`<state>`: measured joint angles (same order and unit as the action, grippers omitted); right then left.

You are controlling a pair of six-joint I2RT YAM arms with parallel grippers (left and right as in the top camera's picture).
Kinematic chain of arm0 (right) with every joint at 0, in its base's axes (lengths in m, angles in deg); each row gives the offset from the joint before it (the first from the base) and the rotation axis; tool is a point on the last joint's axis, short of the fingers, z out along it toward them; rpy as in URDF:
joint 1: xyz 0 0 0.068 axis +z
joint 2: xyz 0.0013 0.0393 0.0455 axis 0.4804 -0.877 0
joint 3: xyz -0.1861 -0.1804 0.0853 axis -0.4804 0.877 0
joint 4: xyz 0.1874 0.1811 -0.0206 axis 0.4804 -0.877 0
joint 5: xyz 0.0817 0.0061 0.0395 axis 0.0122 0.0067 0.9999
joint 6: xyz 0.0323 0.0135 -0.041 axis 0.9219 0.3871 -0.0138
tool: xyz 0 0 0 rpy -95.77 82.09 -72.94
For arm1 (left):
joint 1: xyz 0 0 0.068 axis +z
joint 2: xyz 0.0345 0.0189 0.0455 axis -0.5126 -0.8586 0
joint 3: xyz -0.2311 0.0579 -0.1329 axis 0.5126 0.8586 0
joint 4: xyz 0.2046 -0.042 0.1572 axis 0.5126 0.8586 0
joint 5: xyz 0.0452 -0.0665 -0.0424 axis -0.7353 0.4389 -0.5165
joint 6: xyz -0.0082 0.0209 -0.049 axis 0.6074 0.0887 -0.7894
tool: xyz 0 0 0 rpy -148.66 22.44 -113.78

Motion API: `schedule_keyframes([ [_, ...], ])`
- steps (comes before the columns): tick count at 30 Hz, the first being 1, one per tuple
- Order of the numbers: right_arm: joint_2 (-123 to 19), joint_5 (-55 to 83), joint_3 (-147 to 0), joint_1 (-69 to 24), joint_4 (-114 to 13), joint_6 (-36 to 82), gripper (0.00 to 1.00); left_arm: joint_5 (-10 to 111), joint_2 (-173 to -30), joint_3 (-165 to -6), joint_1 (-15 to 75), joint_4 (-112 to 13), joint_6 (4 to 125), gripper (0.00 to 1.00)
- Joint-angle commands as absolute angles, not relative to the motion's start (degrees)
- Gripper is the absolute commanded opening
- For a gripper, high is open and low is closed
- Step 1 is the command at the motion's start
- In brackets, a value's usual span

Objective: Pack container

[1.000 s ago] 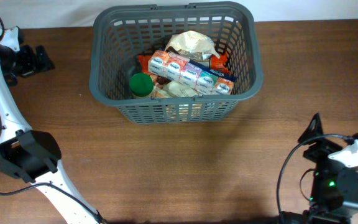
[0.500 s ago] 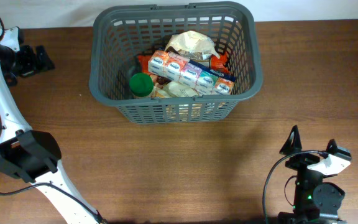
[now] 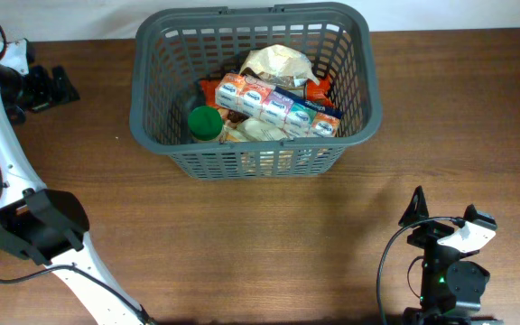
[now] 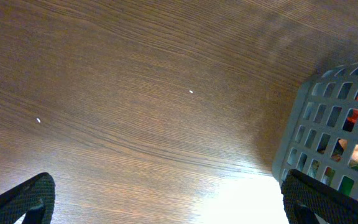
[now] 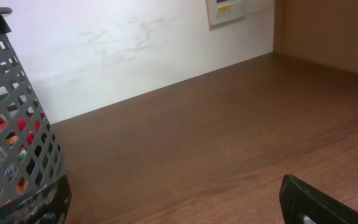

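Note:
The dark grey slotted basket point(image 3: 253, 155) stands at the back middle of the wooden table. It holds a row of small cartons point(image 3: 278, 104), a green-lidded jar point(image 3: 205, 121), a beige bag point(image 3: 279, 61) and red packets. My left gripper point(image 3: 51, 86) is at the far back left, open and empty. In the left wrist view its jaws point(image 4: 166, 183) are over bare wood with the basket's corner point(image 4: 328, 118) at the right. My right gripper point(image 3: 444, 218) is near the front right, open and empty. Its jaws point(image 5: 173, 196) are over bare wood, with the basket point(image 5: 11, 118) at the left.
A white wall point(image 5: 123, 43) runs behind the table, with a wooden side panel point(image 5: 328, 31) at the right. Bare wood point(image 3: 269, 244) lies between the basket and the front edge. My left arm's white links point(image 3: 7, 171) run along the left side.
My right arm has moved left and toward the front edge, with its gripper still open and empty. The left arm and the basket have not moved.

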<state>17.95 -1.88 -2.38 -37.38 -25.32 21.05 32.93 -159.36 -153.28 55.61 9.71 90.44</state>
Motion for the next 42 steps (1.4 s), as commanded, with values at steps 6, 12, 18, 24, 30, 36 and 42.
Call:
schedule_keyframes([
  [6,18.65,-1.53,-1.55,-36.92,-25.10,20.74,0.99,33.52,-159.76,-153.22,55.81,9.56,90.11,0.99],
  [12,18.65,-1.53,-1.55,-36.92,-25.10,20.74,0.99,33.54,-159.76,-153.22,55.81,9.56,90.11,0.99],
  [18,18.65,-1.53,-1.55,-36.92,-25.10,20.74,0.99,33.52,-159.86,-153.22,55.77,9.56,90.11,0.99],
  [24,18.65,-1.53,-1.55,-36.92,-25.10,20.74,0.99,33.52,-150.31,-148.21,54.50,9.32,90.11,0.99],
  [30,18.65,-1.53,-1.55,-36.92,-25.10,20.74,0.99,33.52,-128.08,-128.04,49.60,9.34,90.11,0.99],
  [36,18.65,-1.53,-1.55,-36.92,-25.10,20.74,0.99,26.15,-104.15,-106.18,39.96,-4.47,90.72,0.99],
  [42,18.65,-1.53,-1.55,-36.92,-25.10,20.74,0.99,26.20,-78.03,-73.90,29.19,-46.66,90.72,0.99],
])
